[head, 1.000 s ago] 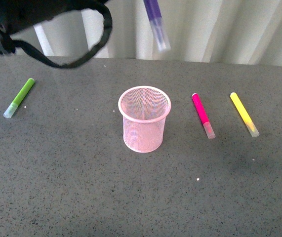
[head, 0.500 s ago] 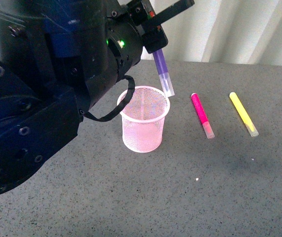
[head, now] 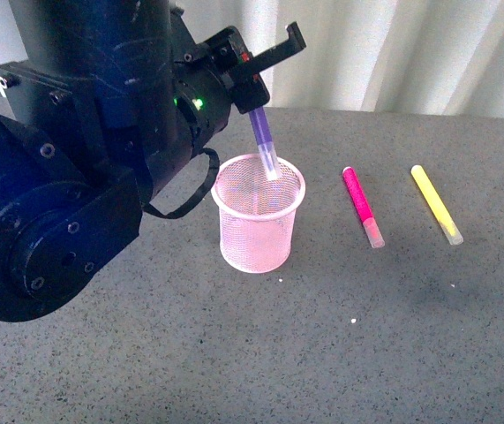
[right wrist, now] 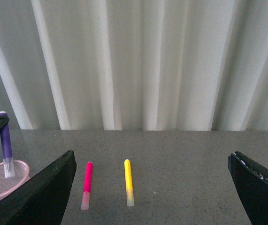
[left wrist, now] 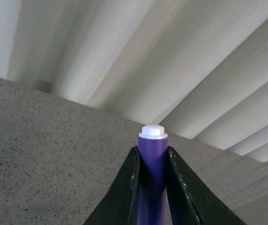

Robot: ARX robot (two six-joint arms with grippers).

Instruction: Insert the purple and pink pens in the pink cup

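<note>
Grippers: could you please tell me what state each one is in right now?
Left gripper: closed on the purple pen, cap end at the mouth of the pink cup.
Right gripper: open, holding nothing.

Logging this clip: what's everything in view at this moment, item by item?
purple pen: one, violet with clear cap, held nearly upright, cap end down in the cup's mouth
pink cup: one, pale pink mesh, upright mid-table
pink pen: one, magenta, lying flat right of the cup
yellow pen: one, yellow, lying flat right of the pink pen
table: one, speckled grey
curtain: one, white, pleated, behind the table
left arm: one, black, over the table's left side
left claw: one, black, shut on the purple pen
right claw: one, black, open, empty
</note>
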